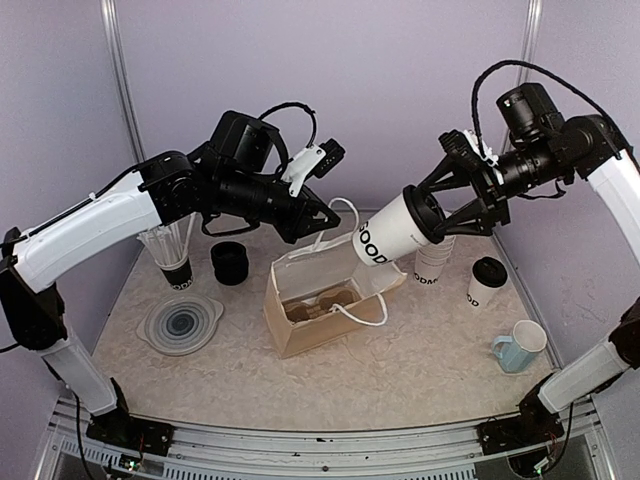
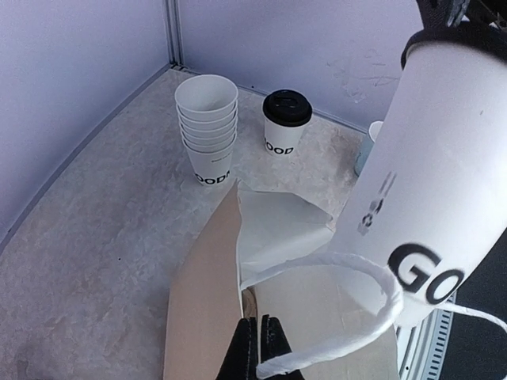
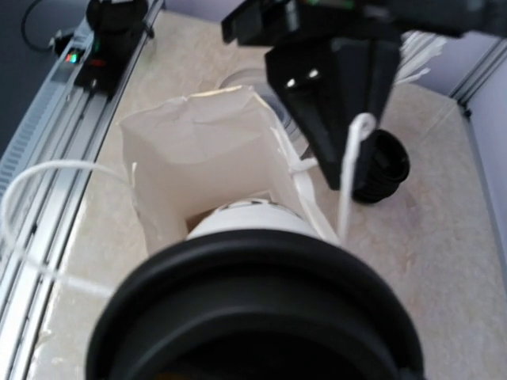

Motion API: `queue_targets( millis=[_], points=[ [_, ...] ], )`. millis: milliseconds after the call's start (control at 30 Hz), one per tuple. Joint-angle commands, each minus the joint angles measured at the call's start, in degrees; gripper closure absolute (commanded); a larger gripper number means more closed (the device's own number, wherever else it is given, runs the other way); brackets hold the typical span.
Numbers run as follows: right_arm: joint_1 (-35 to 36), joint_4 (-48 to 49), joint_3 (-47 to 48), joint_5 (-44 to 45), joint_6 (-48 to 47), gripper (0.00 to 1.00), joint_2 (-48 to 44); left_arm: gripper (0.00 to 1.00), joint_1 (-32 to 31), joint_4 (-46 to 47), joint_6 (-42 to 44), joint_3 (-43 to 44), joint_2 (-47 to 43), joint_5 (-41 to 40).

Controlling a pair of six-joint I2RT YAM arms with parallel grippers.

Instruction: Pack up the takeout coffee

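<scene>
On our worktop (image 1: 420,370) the bag (image 1: 310,320) stands open. Our right jaws grip one lidded cup (image 1: 395,232) near its lid, tilted base-down over the bag's mouth. The second cup (image 1: 486,283) stands upright on the worktop, right of the bag. Our left jaws are closed on the bag's handle (image 2: 390,297).

On marbled table (image 1: 420,375): paper bag (image 1: 310,330), 1 lidded cup (image 1: 487,284), lidless cup stack (image 1: 432,265), blue mug (image 1: 520,347), black lids (image 1: 230,263), clear round lid (image 1: 182,323).
</scene>
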Motion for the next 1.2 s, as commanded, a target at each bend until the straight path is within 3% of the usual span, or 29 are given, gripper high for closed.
queue_targets(
  millis=[0,333,1167],
  points=[
    [4.6,2.9,-2.3,6.8,0.2,0.48,0.1,1.00,-0.8,0.6,-1.4,1.8,0.6,-0.2],
    [14.1,10.0,-11.6,22.1,0.2,0.50,-0.1,1.00,-1.2,0.5,-1.0,1.9,0.9,0.0],
    [22.6,11.5,-10.8,36.4,-5.9,0.51,5.7,0.98,0.0,-1.9,1.8,5.6,2.3,-0.5]
  ],
)
